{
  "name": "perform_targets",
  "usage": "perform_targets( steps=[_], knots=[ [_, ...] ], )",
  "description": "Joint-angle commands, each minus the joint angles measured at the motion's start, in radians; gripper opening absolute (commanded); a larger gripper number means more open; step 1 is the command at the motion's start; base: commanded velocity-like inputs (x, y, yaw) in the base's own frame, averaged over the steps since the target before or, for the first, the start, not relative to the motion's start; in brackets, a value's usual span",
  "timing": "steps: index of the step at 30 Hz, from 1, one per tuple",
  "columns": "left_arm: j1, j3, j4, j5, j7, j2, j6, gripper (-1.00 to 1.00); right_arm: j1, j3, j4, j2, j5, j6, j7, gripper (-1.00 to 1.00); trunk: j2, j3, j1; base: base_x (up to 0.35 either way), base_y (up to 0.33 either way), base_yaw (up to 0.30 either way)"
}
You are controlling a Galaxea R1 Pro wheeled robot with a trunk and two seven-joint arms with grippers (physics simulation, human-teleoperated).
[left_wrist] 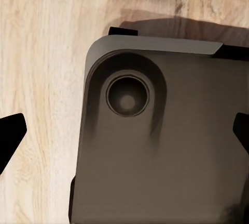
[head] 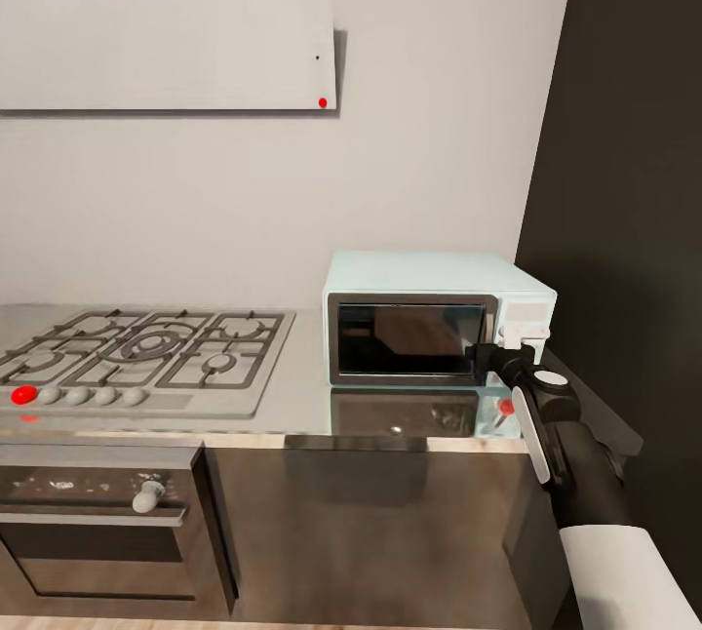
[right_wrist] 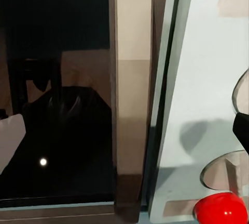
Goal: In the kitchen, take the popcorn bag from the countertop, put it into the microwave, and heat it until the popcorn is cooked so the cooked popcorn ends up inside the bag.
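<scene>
The right gripper (head: pixel 490 354) is up at the microwave (head: pixel 429 318) door's right edge, at the countertop (head: pixel 302 396) right end; its spread can't be judged. The left gripper (left_wrist: pixel 124 130) hangs wide open over wood floor (left_wrist: pixel 41 52).

One microwave (head: pixel 436 318) sits on the counter (head: pixel 302 396). One stove (head: pixel 136 357) has five burners. There is one oven (head: pixel 97 523) and one hood (head: pixel 166 42).

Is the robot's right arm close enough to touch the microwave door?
Probably yes. The right gripper is already up at the right edge of the microwave door, beside the knob panel, with nothing between them. Whether it is actually touching is hard to tell.
</scene>
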Motion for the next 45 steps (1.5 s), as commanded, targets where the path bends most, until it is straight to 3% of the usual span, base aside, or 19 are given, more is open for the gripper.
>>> perform_targets(
  steps=[1, 25, 45],
  knots=[
    [0.000, 0.005, 0.000, 0.003, 0.000, 0.000, -0.002, 1.00, -0.001, 0.000, -0.001, -0.001, 0.000, 0.006, 0.000, -1.00, -0.001, -0.001, 0.000, 0.000, 0.000, 0.000],
    [-0.001, 0.006, 0.000, 0.003, 0.001, -0.001, -0.002, 1.00, -0.001, 0.000, -0.001, -0.003, -0.001, 0.015, 0.000, -1.00, -0.001, -0.001, 0.000, -0.004, 0.000, 0.000],
    [-0.001, 0.006, 0.000, 0.002, 0.000, -0.003, -0.004, 1.00, -0.001, 0.001, -0.001, -0.002, 0.000, 0.014, 0.000, -1.00, -0.001, -0.001, 0.000, -0.191, 0.000, 0.000]
  ],
)
